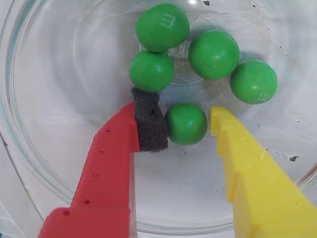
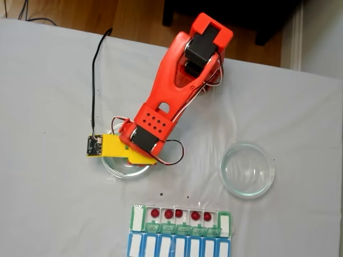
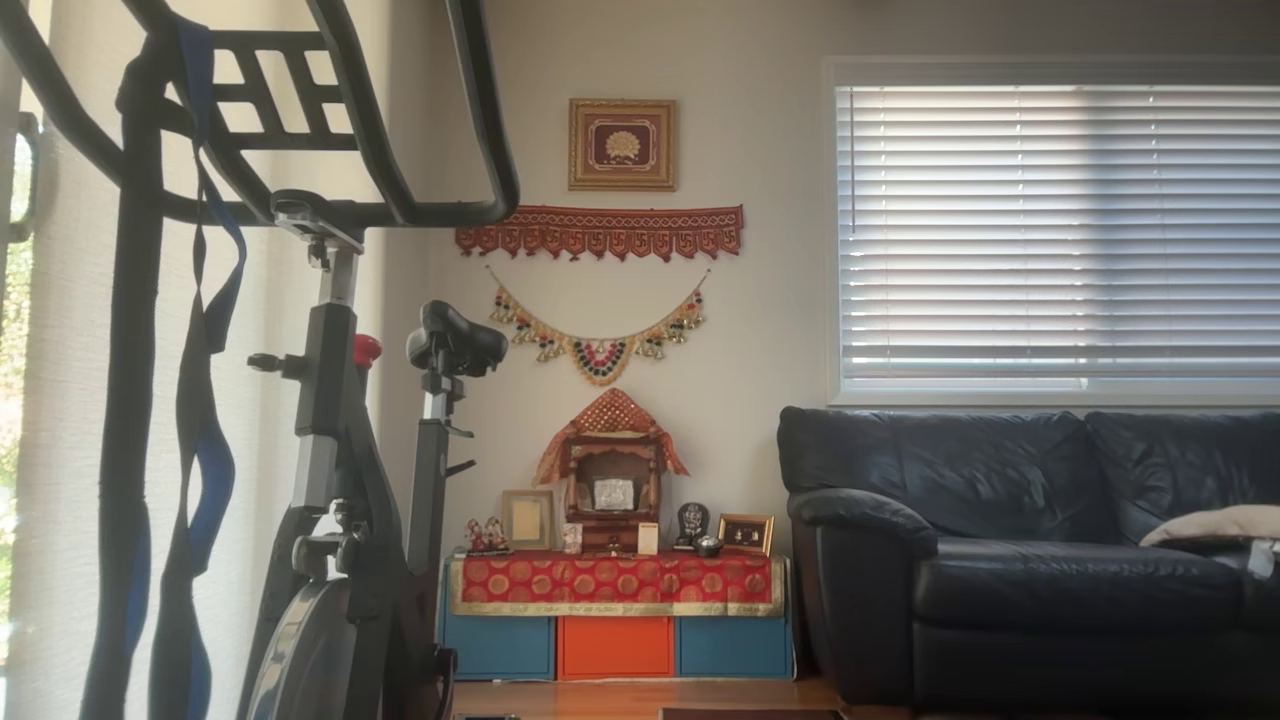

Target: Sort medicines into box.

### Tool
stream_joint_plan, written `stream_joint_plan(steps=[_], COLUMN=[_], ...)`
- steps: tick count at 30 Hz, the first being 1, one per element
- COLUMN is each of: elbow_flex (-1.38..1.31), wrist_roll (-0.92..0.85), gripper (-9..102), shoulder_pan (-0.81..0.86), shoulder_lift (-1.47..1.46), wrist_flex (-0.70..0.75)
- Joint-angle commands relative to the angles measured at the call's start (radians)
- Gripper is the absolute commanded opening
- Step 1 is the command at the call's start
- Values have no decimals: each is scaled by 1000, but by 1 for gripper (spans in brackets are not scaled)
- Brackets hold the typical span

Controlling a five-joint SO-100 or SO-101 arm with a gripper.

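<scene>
In the wrist view my gripper [image 1: 182, 113] is open inside a round glass dish [image 1: 59, 163]. Its red finger [image 1: 111, 163] carries a black foam pad [image 1: 150, 124], and the other finger [image 1: 252, 173] is yellow. One green candy ball [image 1: 185, 124] lies between them, against the foam and a small gap from the yellow tip. Several more green balls [image 1: 213, 54] lie just beyond. In the fixed view the orange arm [image 2: 171, 91] reaches over the left dish [image 2: 115, 167]. The box [image 2: 138, 218] with green lids holds several dark red balls [image 2: 168, 213] in its white compartments.
An empty glass dish [image 2: 247, 169] sits right of the arm in the fixed view. A blue-lidded organiser row [image 2: 179, 247] lies directly below the box. A black cable [image 2: 95, 80] runs across the white cloth. The other view shows a room with an exercise bike [image 3: 340, 480] and a sofa [image 3: 1030, 550].
</scene>
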Motion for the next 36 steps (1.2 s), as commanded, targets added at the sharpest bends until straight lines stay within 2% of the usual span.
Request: stream_joint_plan(steps=[1, 10, 14, 27, 36], elbow_flex=[-8, -6, -5, -9, -163], wrist_roll=[3, 5, 3, 3, -12], gripper=[14, 11, 2, 2, 2], shoulder_pan=[-28, -29, -29, -23, 11], shoulder_lift=[14, 15, 15, 28, 29], wrist_flex=[-14, -15, -17, -51, -12])
